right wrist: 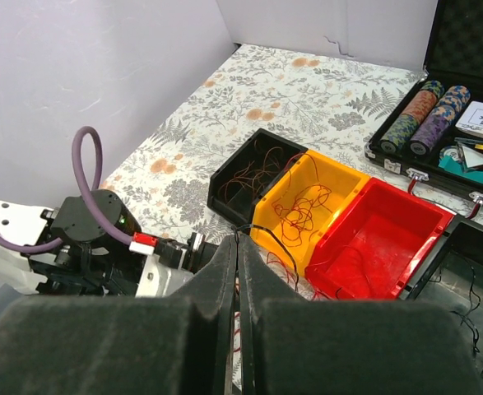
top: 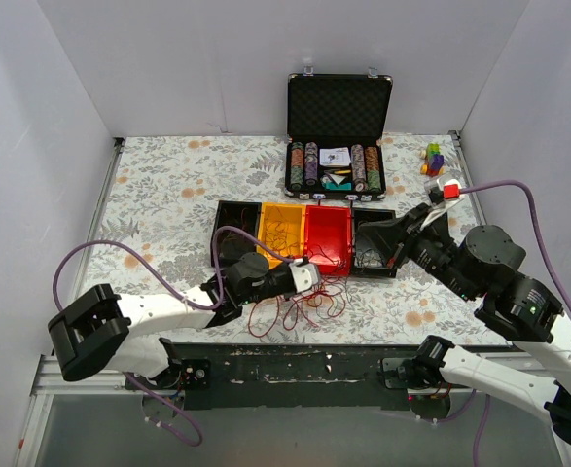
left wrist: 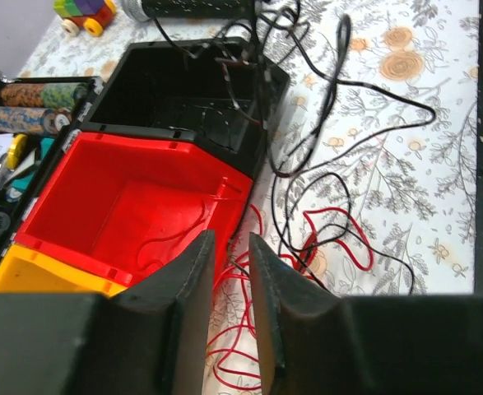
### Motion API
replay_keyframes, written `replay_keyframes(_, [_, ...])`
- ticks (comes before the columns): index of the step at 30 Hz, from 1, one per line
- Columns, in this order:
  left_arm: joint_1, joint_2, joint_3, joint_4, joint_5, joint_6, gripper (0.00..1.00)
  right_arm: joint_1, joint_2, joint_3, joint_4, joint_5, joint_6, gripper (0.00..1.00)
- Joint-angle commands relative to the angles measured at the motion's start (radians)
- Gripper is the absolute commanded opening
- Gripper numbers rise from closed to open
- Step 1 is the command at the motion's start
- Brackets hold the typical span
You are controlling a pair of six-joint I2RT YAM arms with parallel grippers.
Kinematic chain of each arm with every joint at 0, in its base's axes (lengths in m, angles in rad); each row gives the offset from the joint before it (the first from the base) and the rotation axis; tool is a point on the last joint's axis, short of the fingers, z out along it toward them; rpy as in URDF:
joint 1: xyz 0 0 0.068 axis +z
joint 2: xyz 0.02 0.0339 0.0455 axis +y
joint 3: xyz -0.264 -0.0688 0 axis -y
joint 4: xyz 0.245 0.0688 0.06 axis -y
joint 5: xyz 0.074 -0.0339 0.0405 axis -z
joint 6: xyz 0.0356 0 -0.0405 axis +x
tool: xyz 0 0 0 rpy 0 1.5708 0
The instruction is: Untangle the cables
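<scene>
Now your right gripper [right wrist: 238, 247] pinches shut on one of the cables [top: 303, 297], likely drawing it from the nest beside the red bin [left wrist: 118, 197]; your left gripper [left wrist: 229, 251] hovers barely parted, seemingly empty.

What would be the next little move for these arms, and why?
Probably close the left gripper on the red cables under its slightly parted fingers. The right gripper looks shut on a black cable, so pinning the nest would likely let that strand be drawn free.

Red and black cables [top: 309, 298], floral tablecloth [top: 168, 195]
</scene>
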Motion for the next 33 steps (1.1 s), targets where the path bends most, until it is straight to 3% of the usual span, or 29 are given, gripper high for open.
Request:
replay_keyframes(1, [-0.003, 0.003, 0.032, 0.002, 0.084, 0.019, 0.15, -0.002, 0.0, 0.008, 0.075, -0.018, 0.01, 0.01])
replay_keyframes(3, [-0.003, 0.0, 0.029, -0.024, 0.098, 0.039, 0.0, -0.002, 0.002, 0.017, 0.081, -0.015, 0.006, 0.01])
replay_keyframes(15, [0.009, -0.205, -0.099, -0.447, 0.09, 0.213, 0.0, -0.002, 0.046, 0.212, 0.036, 0.283, -0.169, 0.01])
replay_keyframes(27, [0.011, -0.532, -0.268, -0.833, 0.062, 0.425, 0.0, -0.002, 0.071, 0.307, 0.184, 0.55, -0.387, 0.01])
replay_keyframes(33, [0.011, -0.577, -0.299, -0.877, 0.029, 0.437, 0.0, -0.002, 0.054, 0.341, 0.208, 0.614, -0.442, 0.01])
